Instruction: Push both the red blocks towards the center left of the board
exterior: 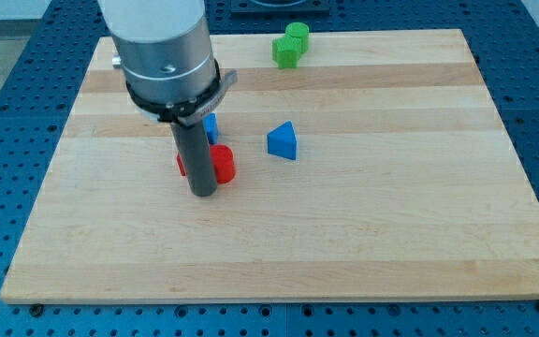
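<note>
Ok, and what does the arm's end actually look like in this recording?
A wide silver-grey metal cylinder with a black band round its lower edge and a small bolt on its side. Below it hangs a straight dark grey rod, my tip, plain and round. No cables or markings show.

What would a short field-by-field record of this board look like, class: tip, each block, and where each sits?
my tip: left of centre, between two red pieces
red block: touching the rod's right side
second red block: at the rod's left, mostly hidden
blue block: behind the rod, shape unclear
blue triangular block: apart, near centre
green block: at the view's top edge
board: light wood
</note>
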### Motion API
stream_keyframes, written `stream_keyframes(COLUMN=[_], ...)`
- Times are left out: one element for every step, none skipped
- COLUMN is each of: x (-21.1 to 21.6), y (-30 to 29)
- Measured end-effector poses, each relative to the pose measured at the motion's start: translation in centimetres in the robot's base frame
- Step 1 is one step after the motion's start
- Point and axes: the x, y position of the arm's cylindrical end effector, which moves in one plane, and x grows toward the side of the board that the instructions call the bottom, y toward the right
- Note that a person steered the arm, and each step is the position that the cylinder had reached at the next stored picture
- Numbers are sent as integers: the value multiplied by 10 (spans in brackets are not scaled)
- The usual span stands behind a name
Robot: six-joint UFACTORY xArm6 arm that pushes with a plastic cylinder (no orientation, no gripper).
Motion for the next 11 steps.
stream_keyframes(x=[-5, 22, 23, -3, -24, -38, -48, -49, -49, -49, -53], y=[-1, 19, 52, 61, 55, 33, -6, -41, -68, -80, -86])
